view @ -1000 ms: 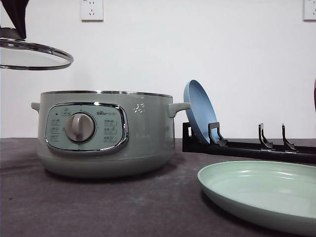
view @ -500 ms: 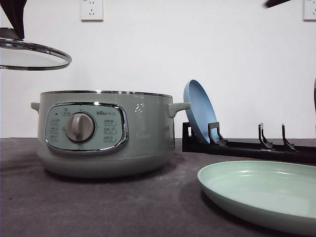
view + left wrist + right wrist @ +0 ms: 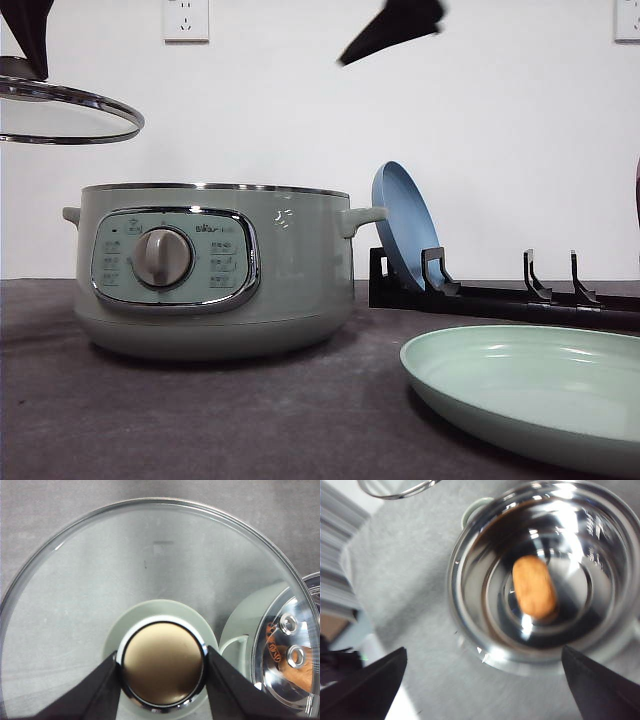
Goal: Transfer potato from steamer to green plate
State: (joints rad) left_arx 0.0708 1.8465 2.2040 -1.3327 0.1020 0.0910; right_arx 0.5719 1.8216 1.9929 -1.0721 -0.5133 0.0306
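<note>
A dark grey, matte surface [image 3: 250, 420] fills the lower part of the front view. Nearest, at the lower right of the frame, lies the green plate [image 3: 530, 395], shallow and glossy, its right side cut off by the frame edge. A bare stretch of surface separates it from the steamer [image 3: 215, 270], which stands left of centre with its dial [image 3: 162, 257] facing the camera and its top uncovered. Behind the plate, a black dish rack [image 3: 500, 290] runs along the right, holding a blue plate [image 3: 405, 225] that leans on edge just beside the steamer's right handle. A white wall [image 3: 480, 130] with a power socket [image 3: 186, 19] at the upper left closes the room.

At the upper left of the front view the glass lid [image 3: 65, 105] hangs in the air, well above and left of the steamer. The left wrist view shows what holds it: the left gripper [image 3: 162, 672] with its jaws clamped on the lid's round knob [image 3: 162, 665].

At the top centre of the front view, a blurred dark part of the right gripper [image 3: 395, 28] hangs high over the steamer's right side. In the right wrist view its jaws stand wide apart, one fingertip [image 3: 362, 687] at each lower corner, grasping nothing. That view looks down into the shiny steel bowl, where the potato [image 3: 534, 586] lies near the middle of the bottom; from the front the pot's wall hides it.
</note>
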